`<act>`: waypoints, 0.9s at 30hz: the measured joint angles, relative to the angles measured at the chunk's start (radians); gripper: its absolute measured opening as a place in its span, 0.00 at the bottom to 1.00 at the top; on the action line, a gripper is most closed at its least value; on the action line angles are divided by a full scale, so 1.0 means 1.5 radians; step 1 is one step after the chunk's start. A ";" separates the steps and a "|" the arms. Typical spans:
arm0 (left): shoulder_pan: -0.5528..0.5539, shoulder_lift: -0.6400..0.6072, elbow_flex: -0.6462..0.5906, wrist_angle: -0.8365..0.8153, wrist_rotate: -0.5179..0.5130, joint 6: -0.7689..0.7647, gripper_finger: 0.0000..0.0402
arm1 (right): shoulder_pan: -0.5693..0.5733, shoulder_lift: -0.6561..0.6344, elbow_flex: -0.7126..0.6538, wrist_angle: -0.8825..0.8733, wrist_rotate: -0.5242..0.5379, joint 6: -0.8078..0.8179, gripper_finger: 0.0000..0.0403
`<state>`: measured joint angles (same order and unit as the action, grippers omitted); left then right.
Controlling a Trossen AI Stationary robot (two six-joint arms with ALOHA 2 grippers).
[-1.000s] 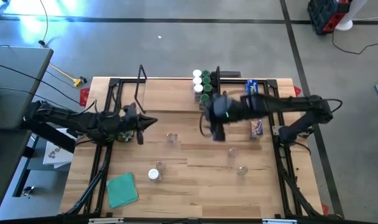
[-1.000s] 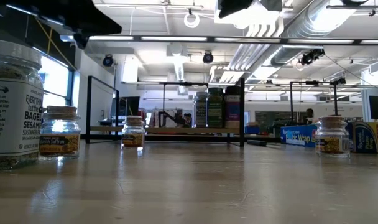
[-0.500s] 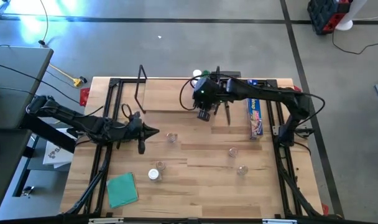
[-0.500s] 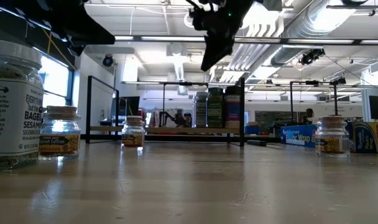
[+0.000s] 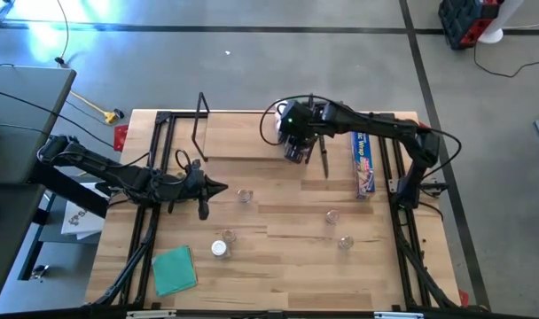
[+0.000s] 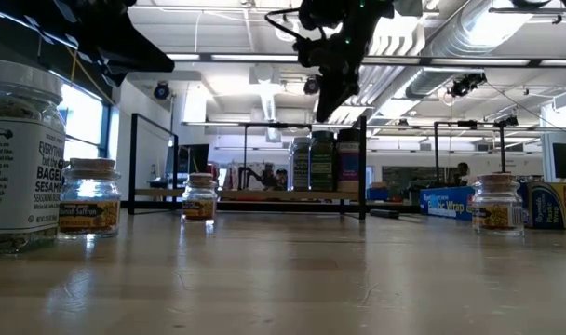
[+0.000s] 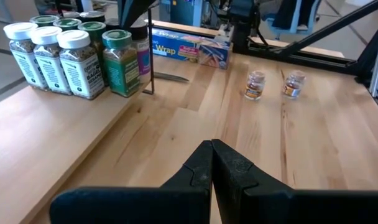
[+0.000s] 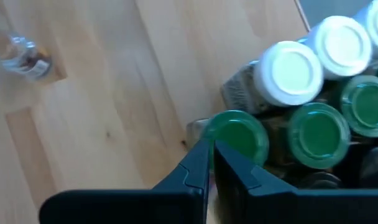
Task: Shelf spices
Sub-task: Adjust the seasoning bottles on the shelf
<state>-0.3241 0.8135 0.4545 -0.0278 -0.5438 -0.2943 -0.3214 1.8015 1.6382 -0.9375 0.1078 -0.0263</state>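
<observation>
a: item one, right gripper (image 8: 211, 149)?
b: fingers pinched together, holding nothing, poised above the cluster of jars on the shelf (image 5: 238, 133), tips over a green lid (image 8: 237, 135). far side of the table, right of centre.

a: left gripper (image 7: 212, 163)?
b: also closed and empty, waiting over the left half of the table (image 5: 278, 266).

a: jars on the shelf, count?
b: left wrist view gives three white-lidded jars (image 7: 36, 55) and several green-lidded ones (image 7: 120, 62), packed touching at the shelf's right end by a black wire frame (image 5: 310, 111). exact green count unclear; some hide behind others.

a: loose spices?
b: four small jars on the table: one (image 5: 245, 195) just right of the left gripper, two (image 5: 332, 215) (image 5: 344, 241) toward the right, one (image 5: 227, 236) near centre-left. beside that last one, a white-lidded jar (image 5: 218, 249).

a: handling?
b: likely light, rigid, smooth-sided, so slippery, and breakable if glass. best gripped across the body below the lid, kept upright.

a: other stock?
b: one blue wrap box (image 5: 363, 165), right; one green cloth (image 5: 174, 270), near left.
</observation>
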 joint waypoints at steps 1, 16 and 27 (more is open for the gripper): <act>0.000 0.000 0.000 0.001 0.000 0.000 0.00 | -0.003 0.001 0.000 0.000 0.000 0.000 0.04; 0.000 0.000 0.000 0.004 0.000 0.001 0.00 | -0.017 0.023 0.004 -0.025 -0.002 -0.018 0.04; 0.000 0.000 0.000 0.006 -0.001 0.006 0.00 | -0.021 0.017 0.012 -0.043 -0.002 -0.035 0.04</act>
<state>-0.3237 0.8135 0.4549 -0.0181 -0.5446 -0.2850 -0.3534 1.8271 1.6557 -1.0026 0.1043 -0.0791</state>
